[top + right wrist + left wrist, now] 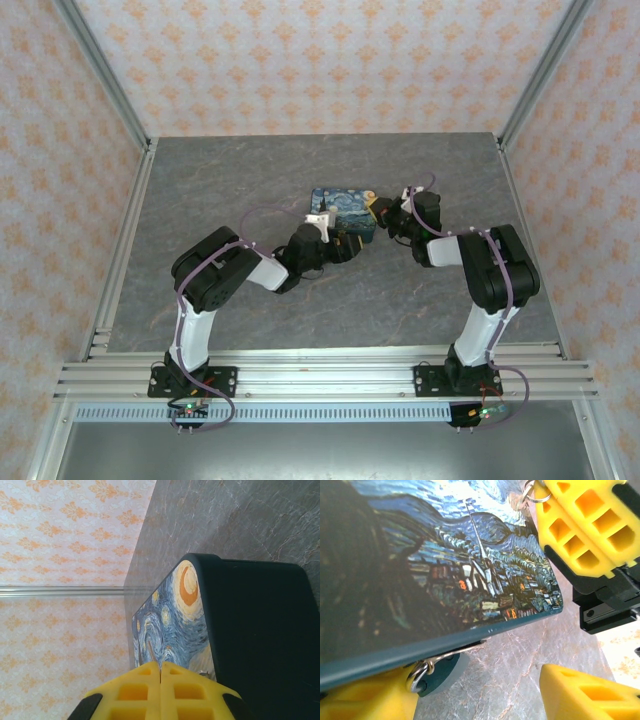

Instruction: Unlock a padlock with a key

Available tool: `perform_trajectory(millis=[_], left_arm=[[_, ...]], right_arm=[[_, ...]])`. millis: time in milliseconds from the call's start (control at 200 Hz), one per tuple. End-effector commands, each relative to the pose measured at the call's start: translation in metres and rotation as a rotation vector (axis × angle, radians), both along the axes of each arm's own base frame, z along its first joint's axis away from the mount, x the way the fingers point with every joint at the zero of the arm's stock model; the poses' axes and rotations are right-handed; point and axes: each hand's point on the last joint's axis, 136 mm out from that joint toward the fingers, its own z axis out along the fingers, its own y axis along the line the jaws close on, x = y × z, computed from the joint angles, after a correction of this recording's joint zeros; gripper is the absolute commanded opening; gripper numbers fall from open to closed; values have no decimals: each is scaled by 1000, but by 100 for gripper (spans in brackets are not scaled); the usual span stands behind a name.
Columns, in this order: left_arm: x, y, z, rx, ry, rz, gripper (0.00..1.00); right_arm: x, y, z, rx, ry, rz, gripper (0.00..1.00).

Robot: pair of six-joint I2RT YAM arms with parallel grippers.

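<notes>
- Top view: the left gripper (343, 244) and right gripper (384, 213) are meeting at the box (340, 205), mid-frame.
- Left wrist: the padlock (440, 674) is hanging under the box edge, lower left, just beside one left finger. The left fingers are standing partly open. A ring (535, 493) is dangling by the right gripper, upper right.
- Right wrist: its fingers are pressing together, bottom centre. Whether the key is sitting between them I cannot tell. Steadying the padlock first is looking wise.

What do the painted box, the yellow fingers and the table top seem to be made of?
Painted box: perhaps tin or hard plastic; the printed lid has a slight sheen, so the look leaves it open.
Yellow fingers: matte plastic, moulded or printed, with hollow cells.
Table: grey veined stone, or a laminate printed like stone.
</notes>
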Motion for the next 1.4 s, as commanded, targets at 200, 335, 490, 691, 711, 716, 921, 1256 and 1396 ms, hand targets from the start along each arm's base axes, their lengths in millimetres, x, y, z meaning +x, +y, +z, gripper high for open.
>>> perform_trajectory(millis=[200,335,490,691,711,716,921,1256,1396], left_arm=[[6,-2,26,-125,-42,53,63],[6,2,11,-99,-13,93,60],[8,6,-5,-64,20,125,53],[6,5,-20,-44,42,128,50],[6,5,-21,-43,45,127,48],[5,5,-22,-41,46,127,48],[6,12,-33,-20,65,178,42],[5,24,-52,92,94,235,31],[4,22,-56,122,88,226,29]], right_arm=[[-10,1,-24,-1,61,19,0],[-9,1,-25,0,62,19,0],[-9,2,-25,4,61,21,0],[-7,2,-24,10,60,22,0],[-7,2,-24,10,62,21,0],[-7,2,-24,10,61,22,0],[-7,3,-23,11,58,24,0],[-7,3,-24,11,61,22,0],[-7,3,-25,12,64,24,0]])
